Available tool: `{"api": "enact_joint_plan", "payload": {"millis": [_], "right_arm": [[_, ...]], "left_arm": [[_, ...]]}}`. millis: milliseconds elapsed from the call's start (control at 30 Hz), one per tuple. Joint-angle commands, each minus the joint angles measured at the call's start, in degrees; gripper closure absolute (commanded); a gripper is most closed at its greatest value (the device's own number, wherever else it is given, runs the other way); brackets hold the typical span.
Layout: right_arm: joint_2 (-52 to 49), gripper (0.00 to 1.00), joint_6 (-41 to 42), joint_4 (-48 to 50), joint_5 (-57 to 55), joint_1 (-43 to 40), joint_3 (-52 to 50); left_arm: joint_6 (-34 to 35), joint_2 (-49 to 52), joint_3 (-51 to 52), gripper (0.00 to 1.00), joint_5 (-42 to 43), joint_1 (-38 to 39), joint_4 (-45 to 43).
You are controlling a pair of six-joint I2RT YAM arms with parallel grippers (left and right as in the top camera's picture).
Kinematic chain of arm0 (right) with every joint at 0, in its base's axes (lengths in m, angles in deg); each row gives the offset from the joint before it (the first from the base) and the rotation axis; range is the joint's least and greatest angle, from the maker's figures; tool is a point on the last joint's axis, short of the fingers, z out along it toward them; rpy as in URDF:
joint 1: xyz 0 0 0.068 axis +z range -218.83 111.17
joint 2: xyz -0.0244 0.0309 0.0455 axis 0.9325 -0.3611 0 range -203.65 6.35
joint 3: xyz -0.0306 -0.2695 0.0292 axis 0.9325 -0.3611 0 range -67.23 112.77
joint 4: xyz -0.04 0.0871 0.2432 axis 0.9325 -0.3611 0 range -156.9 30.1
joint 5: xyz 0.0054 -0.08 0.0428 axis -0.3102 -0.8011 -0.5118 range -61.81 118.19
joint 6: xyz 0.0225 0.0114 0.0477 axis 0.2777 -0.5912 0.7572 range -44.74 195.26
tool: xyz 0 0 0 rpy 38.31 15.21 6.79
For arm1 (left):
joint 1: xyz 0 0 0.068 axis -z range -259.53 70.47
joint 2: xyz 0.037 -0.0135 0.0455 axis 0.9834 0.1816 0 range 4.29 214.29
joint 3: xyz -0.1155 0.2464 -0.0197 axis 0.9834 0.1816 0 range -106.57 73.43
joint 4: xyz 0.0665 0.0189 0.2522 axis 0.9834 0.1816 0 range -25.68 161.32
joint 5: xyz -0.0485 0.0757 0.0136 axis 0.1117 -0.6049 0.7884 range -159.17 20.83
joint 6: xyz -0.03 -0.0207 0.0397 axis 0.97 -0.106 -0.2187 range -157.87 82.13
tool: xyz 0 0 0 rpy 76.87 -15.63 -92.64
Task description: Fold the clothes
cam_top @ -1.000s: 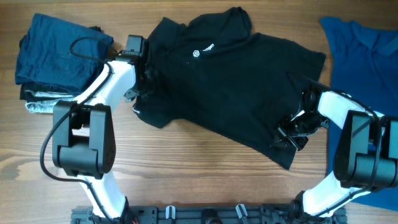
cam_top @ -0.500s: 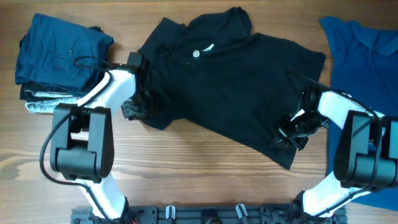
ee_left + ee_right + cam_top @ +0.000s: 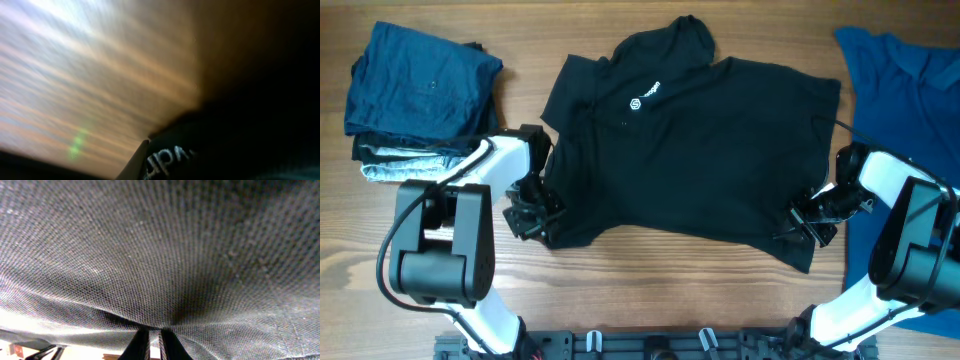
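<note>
Wooden table (image 3: 650, 290), black shirt (image 3: 690, 150), right end effector (image 3: 809, 214) pinching hem, left end effector (image 3: 531, 213) low, grip unclear.

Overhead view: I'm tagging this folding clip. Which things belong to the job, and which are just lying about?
Job: black shirt; right gripper pinching its hem; left gripper at its opposite corner; blue shirt, not yet folded.
Lying about: folded clothes stack; wooden table.

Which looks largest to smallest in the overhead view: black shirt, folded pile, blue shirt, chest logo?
Black shirt
then folded pile and blue shirt, too alike to rank (blue one runs off frame)
chest logo smallest
</note>
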Motion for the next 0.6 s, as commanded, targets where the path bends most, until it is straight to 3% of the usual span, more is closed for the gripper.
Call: {"api": "enact_joint_plan", "payload": {"millis": [0, 67, 233, 367, 567], "right_arm": [[-4.0, 0.91, -1.1, 4.3, -18.7, -1.3, -1.1], [-4.0, 0.96, -1.3, 1.4, -18.6, -1.3, 1.9], [-0.3, 0.96, -4.4, -6.4, -13.2, -1.3, 10.7], [3.7, 0.93, -4.7, -10.1, -13.5, -1.3, 11.7], [3.6, 0.9, -2.6, -4.7, -13.9, -1.3, 7.8]], "left_arm": [[-0.7, 5.4, 7.3, 0.88, 3.5, 0.5, -2.0], [-0.7, 5.4, 8.8, 0.86, 3.2, 0.5, -2.4], [-0.7, 5.4, 9.5, 0.82, 3.3, 0.5, -3.5], [-1.2, 5.4, 9.5, 0.8, 3.3, 0.5, -3.5], [-3.3, 5.3, 9.5, 0.74, 3.5, 0.5, -3.8]]}}
